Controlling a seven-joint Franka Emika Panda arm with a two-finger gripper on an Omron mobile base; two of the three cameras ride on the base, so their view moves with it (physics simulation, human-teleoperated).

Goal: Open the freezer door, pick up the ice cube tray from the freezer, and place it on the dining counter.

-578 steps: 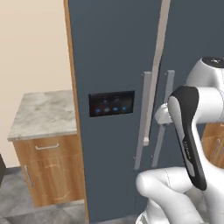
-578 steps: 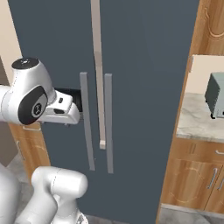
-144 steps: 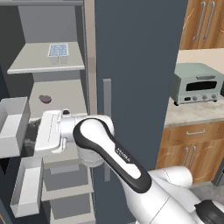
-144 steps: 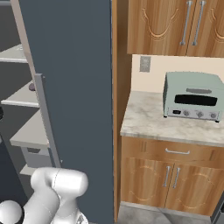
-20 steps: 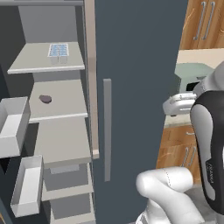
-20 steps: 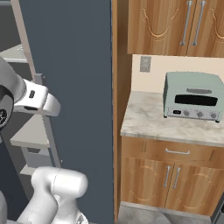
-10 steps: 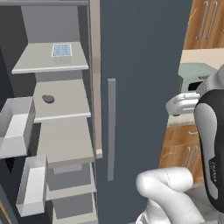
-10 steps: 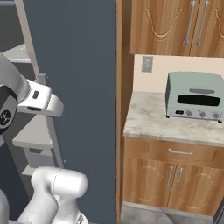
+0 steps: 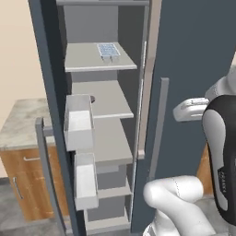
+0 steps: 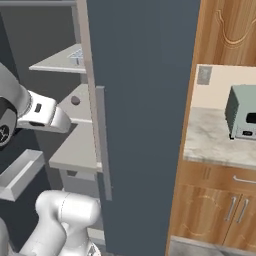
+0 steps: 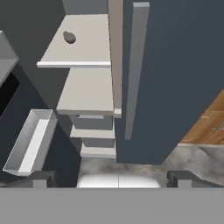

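Left base view: freezer door (image 9: 50, 115) stands swung open at left, white bins facing in, so step one looks done. Ice cube tray (image 9: 108, 50) sits on the freezer's (image 9: 99, 106) upper shelf, untouched. My hand (image 11: 112, 177), spread wide and empty, must fetch it.

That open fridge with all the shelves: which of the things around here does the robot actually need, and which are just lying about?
Needed for the job:
- freezer door, swung open
- freezer
- ice cube tray on the top shelf
- gripper, open, holding nothing

Just lying about:
- small dark lump on a lower shelf
- toaster oven on the side counter
- closed fridge door
- wooden cabinets
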